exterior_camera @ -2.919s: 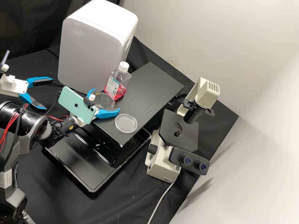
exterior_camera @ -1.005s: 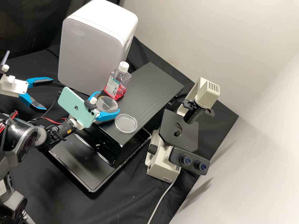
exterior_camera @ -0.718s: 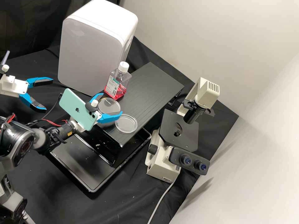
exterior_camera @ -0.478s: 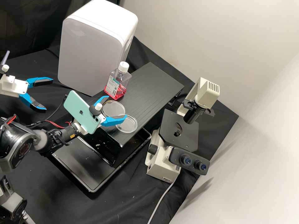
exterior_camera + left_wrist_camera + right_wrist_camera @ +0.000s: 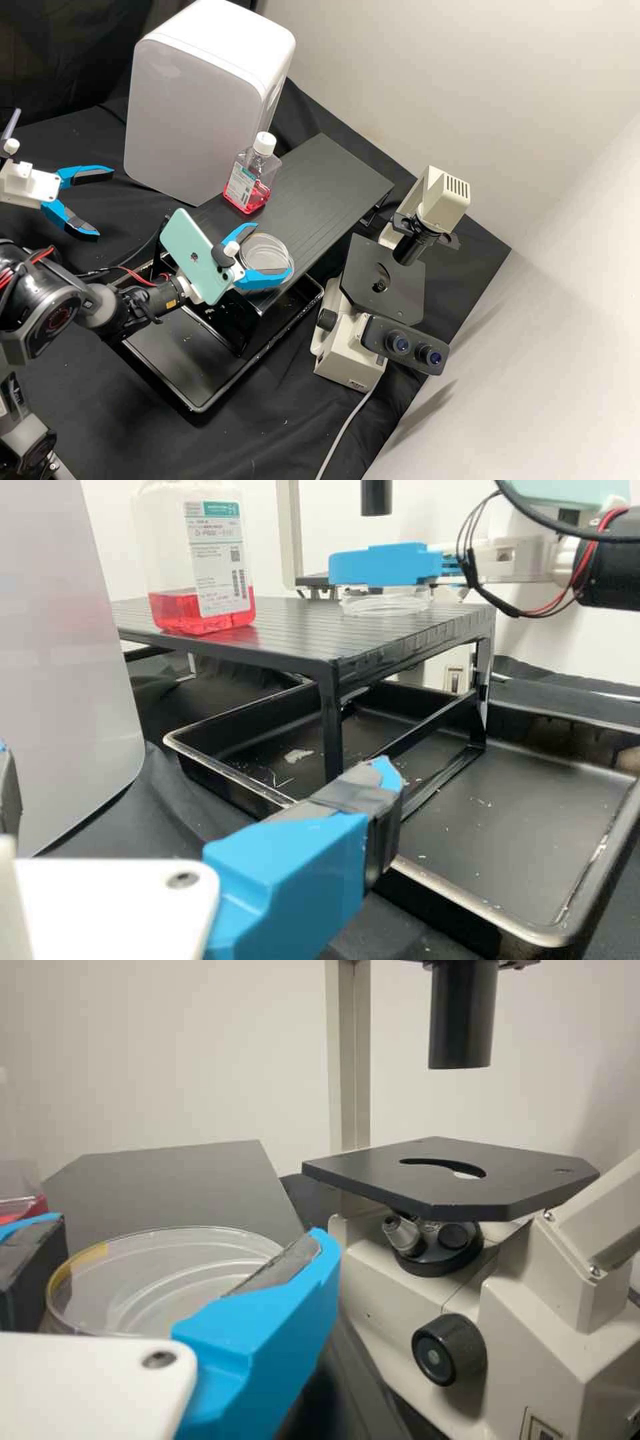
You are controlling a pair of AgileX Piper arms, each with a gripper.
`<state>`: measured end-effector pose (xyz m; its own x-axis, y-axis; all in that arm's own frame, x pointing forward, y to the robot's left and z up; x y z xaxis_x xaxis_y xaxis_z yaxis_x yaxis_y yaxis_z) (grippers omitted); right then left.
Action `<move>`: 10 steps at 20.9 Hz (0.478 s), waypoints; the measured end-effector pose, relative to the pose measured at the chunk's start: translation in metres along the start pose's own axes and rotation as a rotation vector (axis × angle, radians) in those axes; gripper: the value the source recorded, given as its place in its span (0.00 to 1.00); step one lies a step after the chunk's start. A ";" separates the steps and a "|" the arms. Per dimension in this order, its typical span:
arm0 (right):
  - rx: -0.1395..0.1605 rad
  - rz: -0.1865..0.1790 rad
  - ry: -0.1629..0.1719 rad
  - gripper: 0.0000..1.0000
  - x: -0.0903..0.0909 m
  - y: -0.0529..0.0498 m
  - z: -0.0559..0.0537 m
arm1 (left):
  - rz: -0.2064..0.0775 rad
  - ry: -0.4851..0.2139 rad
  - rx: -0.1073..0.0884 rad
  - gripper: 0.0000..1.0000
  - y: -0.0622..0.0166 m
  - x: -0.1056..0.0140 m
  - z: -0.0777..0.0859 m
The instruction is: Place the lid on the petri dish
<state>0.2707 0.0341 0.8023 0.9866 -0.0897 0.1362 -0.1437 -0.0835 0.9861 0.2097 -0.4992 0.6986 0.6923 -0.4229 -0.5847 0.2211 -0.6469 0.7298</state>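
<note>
**Lid held over the dish, release not yet made**

The lid [image 5: 150, 1275] is pinched by its rim between the two fingers of the right gripper [image 5: 271, 251]; an edge grip of this kind seems chosen so that the flat top is kept level and the underside is left free to drop over the dish [image 5: 386, 607]. The dish is seen on the near end of the shelf [image 5: 320, 193], directly under the lid; the two outlines are nearly matched in the high view, so the carry is judged almost done. Whether the lid is already resting on the dish or is held just above it cannot be told; in the left wrist view the clear parts under the blue finger are not separable. A small centring and a lowering are judged to be needed before the fingers are parted; if the lid is let go off-centre or tilted, it may be left hanging on one wall of the dish.

The left gripper [image 5: 101, 202] is held with its fingers spread and nothing between them, well apart from the shelf, presumably to be kept out of the way. The flask [image 5: 250, 177] stands farther back on the shelf, apart from the dish; the tray [image 5: 200, 393] lies beneath, and the microscope [image 5: 393, 293] beside it.
</note>
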 end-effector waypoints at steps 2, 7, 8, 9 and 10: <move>-0.006 0.003 -0.001 0.00 0.005 0.002 0.003 | 0.000 0.000 0.000 1.00 0.0000 0.000 0.000; 0.019 0.011 -0.007 0.00 0.012 0.003 0.006 | 0.000 0.000 0.000 1.00 0.0000 0.000 0.000; 0.019 0.010 -0.006 0.00 0.012 0.003 0.006 | 0.000 0.000 0.000 1.00 0.0000 0.000 0.000; 0.019 0.010 -0.006 0.00 0.012 0.003 0.006 | 0.000 0.000 0.000 1.00 0.0000 0.000 0.000; 0.018 0.010 -0.007 0.00 0.012 0.003 0.006 | 0.000 0.000 0.000 1.00 0.0000 0.000 0.000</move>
<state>0.2819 0.0265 0.8065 0.9846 -0.0971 0.1451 -0.1548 -0.1009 0.9828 0.2097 -0.4992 0.6986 0.6923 -0.4229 -0.5847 0.2211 -0.6469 0.7298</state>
